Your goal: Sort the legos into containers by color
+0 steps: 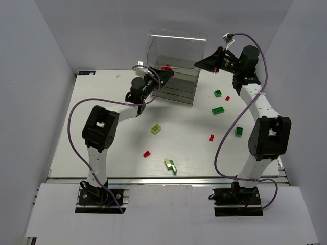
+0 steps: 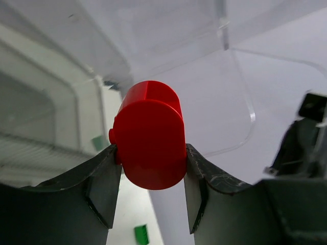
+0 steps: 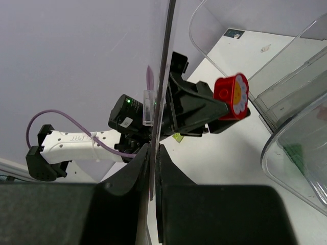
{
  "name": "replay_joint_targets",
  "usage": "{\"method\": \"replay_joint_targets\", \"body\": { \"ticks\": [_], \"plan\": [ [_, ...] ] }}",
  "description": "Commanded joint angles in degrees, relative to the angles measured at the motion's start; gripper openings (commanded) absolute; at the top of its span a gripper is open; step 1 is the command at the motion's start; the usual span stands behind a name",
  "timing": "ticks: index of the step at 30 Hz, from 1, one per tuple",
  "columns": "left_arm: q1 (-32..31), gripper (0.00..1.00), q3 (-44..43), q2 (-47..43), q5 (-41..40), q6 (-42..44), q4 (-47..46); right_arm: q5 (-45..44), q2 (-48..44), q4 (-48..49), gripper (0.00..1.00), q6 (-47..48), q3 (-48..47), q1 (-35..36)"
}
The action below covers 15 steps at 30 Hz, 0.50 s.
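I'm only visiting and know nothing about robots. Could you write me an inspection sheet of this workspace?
Surface: white table, loose bricks scattered over it.
Job's things: clear container at the far edge; rounded red piece held close to it; green bricks, red bricks and yellow-green bricks on the table.
Clutter: nothing seen.
Hands: left hand shut on the rounded red piece; right hand shut on the container's clear panel.
Cables: purple cables loop off both arms.
Surroundings: plain pale walls.
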State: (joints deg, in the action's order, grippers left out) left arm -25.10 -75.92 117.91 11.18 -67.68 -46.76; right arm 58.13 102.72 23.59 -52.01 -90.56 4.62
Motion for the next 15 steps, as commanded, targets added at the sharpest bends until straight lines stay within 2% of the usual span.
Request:
{"method": "replay_joint_targets", "body": {
  "ticks": [1, 5, 9, 10, 15],
  "plan": [
    [-0.47, 0.02, -4.84, 0.47, -2.30, -1.58, -4.84, -0.91, -5.07, 6.90, 0.00, 3.23, -0.40, 0.04],
    [-0.47, 0.05, -6.43, 2.06, -5.81, -2.10, -2.90, -0.82, -5.07, 7.25, 0.00, 3.05, -0.23, 0.04],
    [-1.00, 0.13, -6.78, 2.07, -10.30, -1.85, -0.26, -0.91, -4.90, 7.26, 0.00, 3.05, -0.23, 0.04],
    [-1.00, 0.14, -6.96, 2.06, -13.78, -1.49, 0.09, -1.00, -4.98, 7.26, 0.00, 2.97, -0.14, 0.21],
    [-1.62, 0.16, -9.77, 3.64, -17.15, -1.22, 3.60, -1.09, -4.90, 7.78, 0.00, 2.53, 0.04, 0.12]
  ]
}}
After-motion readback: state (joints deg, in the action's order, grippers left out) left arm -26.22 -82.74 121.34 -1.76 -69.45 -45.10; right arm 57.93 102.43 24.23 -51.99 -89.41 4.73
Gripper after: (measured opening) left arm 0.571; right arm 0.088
